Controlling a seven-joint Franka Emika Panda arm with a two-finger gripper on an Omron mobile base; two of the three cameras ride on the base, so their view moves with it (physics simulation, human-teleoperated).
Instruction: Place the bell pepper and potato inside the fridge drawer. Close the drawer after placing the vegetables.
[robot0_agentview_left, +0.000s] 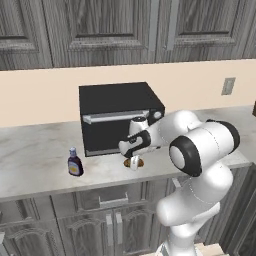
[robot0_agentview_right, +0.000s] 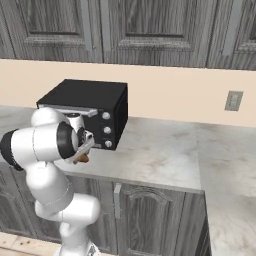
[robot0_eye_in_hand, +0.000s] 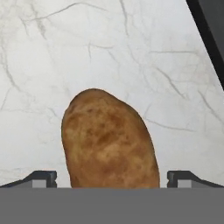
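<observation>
The brown potato (robot0_eye_in_hand: 109, 140) lies on the marble counter (robot0_eye_in_hand: 52, 65), just in front of a black oven. My gripper (robot0_eye_in_hand: 111, 179) hangs right over it, open. One fingertip (robot0_eye_in_hand: 43, 177) stands on each side of the potato, with a small gap to its skin. From the left base camera, the gripper (robot0_agentview_left: 134, 162) points down at the potato (robot0_agentview_left: 140, 163) near the counter's front edge. From the right base camera, the potato (robot0_agentview_right: 84, 159) peeks out behind the hand (robot0_agentview_right: 80, 150). The bell pepper and the fridge drawer are out of view.
A black countertop oven (robot0_agentview_left: 120, 115) stands against the wall directly behind the hand. A small dark sauce bottle (robot0_agentview_left: 75, 162) stands on the counter to the left. The counter's front edge (robot0_agentview_left: 115, 182) runs just below the potato, with grey cabinets underneath.
</observation>
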